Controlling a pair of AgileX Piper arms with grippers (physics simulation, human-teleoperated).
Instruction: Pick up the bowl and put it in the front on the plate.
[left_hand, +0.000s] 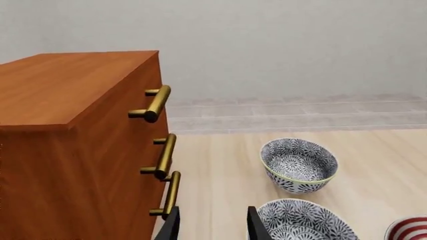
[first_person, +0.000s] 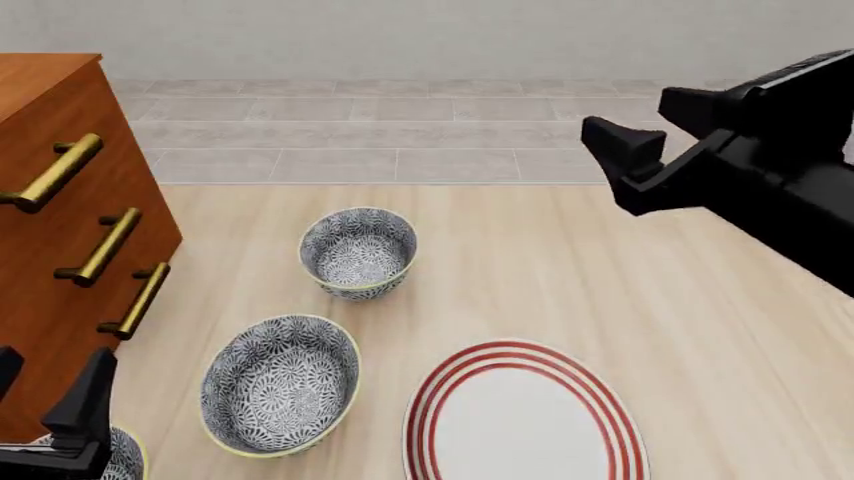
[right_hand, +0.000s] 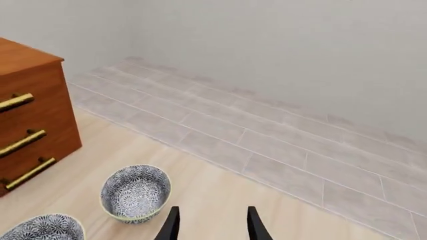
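1. The bowl (first_person: 279, 384), a deep round ceramic with dense blue-grey floral pattern and pale yellow rim, sits lower left in the front view, mouth tilted slightly rightward (being round, it has no long axis).
2. The plate (first_person: 526, 413), flat, white and red-ringed, lies just right of it, its lower edge cut off.
3. A look-alike second bowl (first_person: 358, 252) stands above on the pale wooden tabletop (first_person: 561, 260).
4. The left tool (left_hand: 212, 223) and right tool (right_hand: 210, 223) are both spread and hold nothing.
5. A wooden dresser (first_person: 60, 200) with brass handles fills the left.
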